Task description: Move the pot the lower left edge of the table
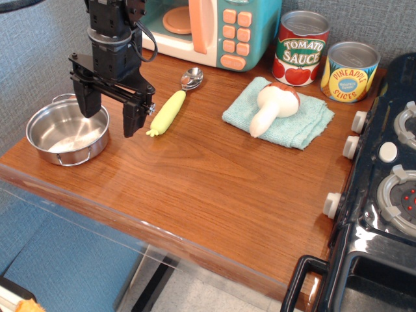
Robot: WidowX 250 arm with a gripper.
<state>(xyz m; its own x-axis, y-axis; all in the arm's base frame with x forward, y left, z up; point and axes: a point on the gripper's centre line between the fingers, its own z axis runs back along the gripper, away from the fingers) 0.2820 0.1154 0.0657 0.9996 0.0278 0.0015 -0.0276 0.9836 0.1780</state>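
The shiny steel pot (pixel 65 133) with wire loop handles sits empty at the lower left corner of the reddish-brown table (pixel 214 182), close to the front and left edges. My black gripper (pixel 109 109) hangs open above the pot's right rim, lifted clear of it. One finger (pixel 89 101) is over the pot's inside, the other finger (pixel 132 117) is over the table to the pot's right. Nothing is held between the fingers.
A metal spoon with a yellow-green handle lies just right of the gripper. A toy microwave (pixel 208 29) stands behind. A mushroom on a teal cloth (pixel 279 110), two tin cans (pixel 325 58) and a dark toy stove (pixel 383 188) are to the right.
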